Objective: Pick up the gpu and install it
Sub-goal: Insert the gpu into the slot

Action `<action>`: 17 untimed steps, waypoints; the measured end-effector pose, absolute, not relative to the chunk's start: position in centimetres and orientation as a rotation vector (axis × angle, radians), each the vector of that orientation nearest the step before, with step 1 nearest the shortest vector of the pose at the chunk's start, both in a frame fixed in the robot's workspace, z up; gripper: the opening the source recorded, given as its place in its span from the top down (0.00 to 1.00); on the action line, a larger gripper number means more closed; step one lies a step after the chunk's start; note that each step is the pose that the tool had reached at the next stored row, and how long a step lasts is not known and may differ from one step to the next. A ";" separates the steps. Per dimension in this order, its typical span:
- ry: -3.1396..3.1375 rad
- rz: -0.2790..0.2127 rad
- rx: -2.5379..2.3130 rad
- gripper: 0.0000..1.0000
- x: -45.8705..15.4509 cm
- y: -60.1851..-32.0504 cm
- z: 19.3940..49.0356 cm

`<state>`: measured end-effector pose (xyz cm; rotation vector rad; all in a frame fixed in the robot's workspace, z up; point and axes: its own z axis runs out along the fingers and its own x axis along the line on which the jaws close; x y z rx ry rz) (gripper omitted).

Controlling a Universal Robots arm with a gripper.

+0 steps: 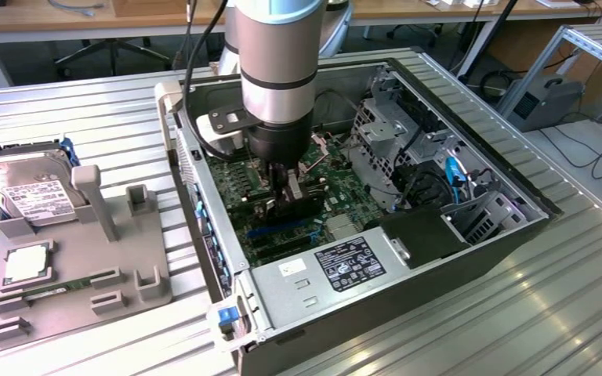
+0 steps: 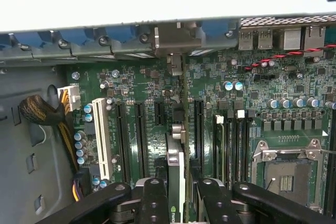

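A ribbed metal workbench (image 1: pixel 92 110) stands before wooden desks (image 1: pixel 60 17), with an aluminium frame (image 1: pixel 583 39) at the exterior view's right.

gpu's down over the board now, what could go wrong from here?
1. The tool holds the gpu edge-on above the motherboard; if it seems offset from its slot, it may jam or bend.
2. Its bracket sits at the rear wall; a snag there could tilt the card.
3. Upright capacitors stand close by and could get clipped.
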<state>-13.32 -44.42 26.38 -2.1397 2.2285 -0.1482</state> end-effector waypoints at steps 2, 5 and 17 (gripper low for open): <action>2.228 -0.148 -2.140 0.73 -13.3 -44.4 26.4; 2.228 -0.148 -2.141 0.73 -13.3 -44.4 26.4; 2.203 -0.147 -2.164 0.73 -13.3 -44.4 26.3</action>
